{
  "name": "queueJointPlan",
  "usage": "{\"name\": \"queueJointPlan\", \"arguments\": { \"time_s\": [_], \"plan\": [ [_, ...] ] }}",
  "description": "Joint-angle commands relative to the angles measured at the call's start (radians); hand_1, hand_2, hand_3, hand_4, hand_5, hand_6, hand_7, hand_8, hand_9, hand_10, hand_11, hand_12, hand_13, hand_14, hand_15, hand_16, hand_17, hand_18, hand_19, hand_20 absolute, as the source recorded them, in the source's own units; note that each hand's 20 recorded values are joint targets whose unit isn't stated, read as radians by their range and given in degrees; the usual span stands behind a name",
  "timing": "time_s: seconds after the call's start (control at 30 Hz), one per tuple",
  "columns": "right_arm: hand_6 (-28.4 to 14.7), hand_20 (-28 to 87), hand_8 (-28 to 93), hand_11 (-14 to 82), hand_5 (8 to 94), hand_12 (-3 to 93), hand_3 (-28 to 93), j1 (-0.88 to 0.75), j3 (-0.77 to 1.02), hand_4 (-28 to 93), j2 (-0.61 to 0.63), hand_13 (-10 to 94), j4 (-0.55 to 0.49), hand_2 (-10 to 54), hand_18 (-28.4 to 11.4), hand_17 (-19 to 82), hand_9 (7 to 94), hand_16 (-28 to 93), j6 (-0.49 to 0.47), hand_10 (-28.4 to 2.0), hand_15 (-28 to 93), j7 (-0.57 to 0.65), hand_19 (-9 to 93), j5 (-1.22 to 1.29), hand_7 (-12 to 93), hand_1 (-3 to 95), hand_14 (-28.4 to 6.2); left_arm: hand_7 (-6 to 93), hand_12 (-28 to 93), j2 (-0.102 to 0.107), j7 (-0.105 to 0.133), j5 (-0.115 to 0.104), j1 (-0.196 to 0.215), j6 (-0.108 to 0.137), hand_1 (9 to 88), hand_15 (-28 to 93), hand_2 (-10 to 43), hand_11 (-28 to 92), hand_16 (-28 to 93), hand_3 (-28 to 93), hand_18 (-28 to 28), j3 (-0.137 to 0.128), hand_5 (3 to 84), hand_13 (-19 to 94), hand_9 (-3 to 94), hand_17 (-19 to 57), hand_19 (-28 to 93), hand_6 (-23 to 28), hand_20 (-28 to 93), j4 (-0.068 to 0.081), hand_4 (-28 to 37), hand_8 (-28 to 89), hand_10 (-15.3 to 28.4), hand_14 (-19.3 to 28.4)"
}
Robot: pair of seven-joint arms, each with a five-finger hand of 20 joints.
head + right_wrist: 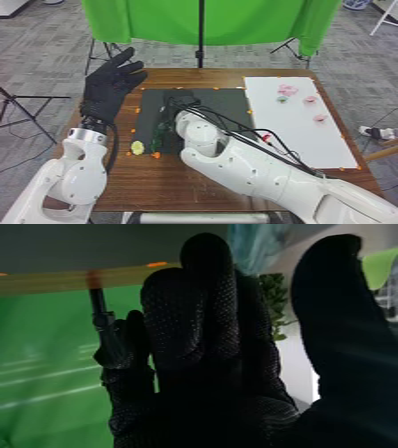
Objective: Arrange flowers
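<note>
My left hand (111,85) is raised over the table's left side, open. My right hand (180,96) is over the dark mat; in the right wrist view the right hand (213,334) has bent fingers, with the thumb apart. Green leaves (274,299) and a pale bluish, see-through object (253,246) show behind its fingers. Dark green foliage (160,137) lies on the mat beside the right arm, near a yellow flower (137,147). Pink flowers (287,90) and a small green one (282,99) lie on the white board. A red bit (266,136) is partly hidden by cables.
The brown table (169,192) carries the dark mat (226,102) in the middle and the white board (306,145) on the right, both edged with orange bits. My right arm and its cables cross the mat and board. A green backdrop (151,20) hangs beyond.
</note>
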Motion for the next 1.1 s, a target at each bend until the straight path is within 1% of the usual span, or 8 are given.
{"name": "queueJointPlan", "arguments": {
  "time_s": [0.03, 0.23, 0.37, 0.6, 0.73, 0.87, 1.0, 1.1],
  "plan": [
    [1.6, 43, -12, 40.3, 58.3, 17.7, 59, -0.021, 0.001, -28, 0.009, 70, -0.051, -9.5, -23.0, 34, 75.2, 15, 0.018, -12.4, 74, -0.017, 93, -0.027, 12, 42.4, -9.3, 14.3, 11, 0.012, 0.016, -0.005, 0.092, 0.030, 26.7, 57, 8.6, 28, -10, 79, 25.3, -0.025, 40.4, 29, 38.6, -7.4, 59, 10.7, 12, -0.035, -22.5, -10, 21.6, 28.4],
    [1.2, 44, -12, 40.7, 57.4, 17.5, 60, -0.037, 0.022, -28, 0.088, 69, -0.157, -9.5, -23.4, 34, 74.5, 14, 0.068, -12.7, 75, 0.000, 93, -0.030, 12, 39.8, -10.0, 14.3, 11, 0.021, 0.064, -0.020, 0.223, 0.077, 26.6, 57, 8.6, 28, -10, 79, 25.4, -0.081, 40.3, 29, 38.6, -7.5, 59, 10.7, 12, -0.089, -22.5, -10, 21.5, 28.4],
    [0.5, 45, -11, 40.5, 56.7, 17.4, 61, -0.064, 0.104, -28, 0.166, 69, -0.251, -9.5, -23.8, 34, 73.7, 14, 0.080, -13.5, 75, -0.007, 93, -0.011, 12, 38.4, -10.4, 14.3, 11, 0.016, 0.074, -0.023, 0.270, 0.085, 26.7, 57, 8.6, 28, -10, 79, 25.4, -0.107, 40.3, 29, 38.6, -7.4, 59, 10.6, 12, -0.103, -22.5, -10, 21.5, 28.4],
    [-0.2, 44, -11, 37.1, 55.2, 16.2, 65, -0.112, 0.246, -28, 0.375, 65, -0.358, -9.5, -24.2, 31, 70.6, 13, 0.160, -15.5, 74, 0.015, 92, 0.072, 11, 35.2, -11.9, 14.4, 11, 0.022, 0.107, -0.045, 0.308, 0.113, 26.7, 57, 8.5, 28, -10, 79, 25.3, -0.109, 40.1, 29, 38.6, -7.5, 59, 10.5, 12, -0.103, -22.6, -10, 21.5, 28.4],
    [-0.2, 40, -11, 28.9, 55.0, 14.5, 69, -0.152, 0.302, -28, 0.501, 61, -0.364, -9.5, -24.1, 25, 66.3, 10, 0.202, -16.3, 68, 0.029, 82, 0.119, 12, 33.1, -12.4, 14.5, 11, 0.028, 0.125, -0.055, 0.327, 0.125, 26.6, 57, 8.5, 28, -10, 79, 25.3, -0.108, 39.9, 29, 38.6, -7.5, 59, 10.4, 12, -0.106, -22.6, -10, 21.5, 28.4],
    [0.3, 39, -12, 22.6, 54.9, 13.8, 72, -0.206, 0.340, -28, 0.597, 58, -0.353, -9.5, -23.8, 24, 61.7, 9, 0.219, -16.8, 64, 0.082, 80, 0.117, 13, 32.8, -12.8, 14.5, 11, 0.025, 0.131, -0.057, 0.339, 0.124, 26.5, 57, 8.5, 28, -10, 79, 25.3, -0.104, 39.9, 29, 38.5, -7.5, 58, 10.4, 12, -0.107, -22.6, -10, 21.5, 28.4],
    [0.1, 38, -12, 19.8, 54.2, 13.4, 73, -0.251, 0.363, -28, 0.663, 57, -0.338, -9.5, -23.8, 24, 59.1, 8, 0.232, -17.1, 63, 0.143, 80, 0.097, 13, 32.5, -13.2, 14.4, 11, 0.025, 0.140, -0.062, 0.344, 0.128, 26.5, 57, 8.5, 28, -10, 79, 25.3, -0.105, 39.7, 29, 38.4, -7.5, 58, 10.3, 12, -0.101, -22.6, -10, 21.5, 28.4],
    [-0.1, 38, -12, 17.6, 53.6, 13.1, 74, -0.289, 0.394, -28, 0.690, 56, -0.326, -9.5, -23.7, 24, 56.4, 8, 0.213, -17.4, 63, 0.188, 81, 0.083, 13, 32.1, -13.4, 14.3, 11, 0.026, 0.152, -0.071, 0.346, 0.125, 26.3, 57, 8.3, 28, -10, 79, 25.3, -0.101, 39.7, 29, 38.3, -7.6, 58, 10.1, 12, -0.088, -22.6, -10, 21.3, 28.4]
  ]
}}
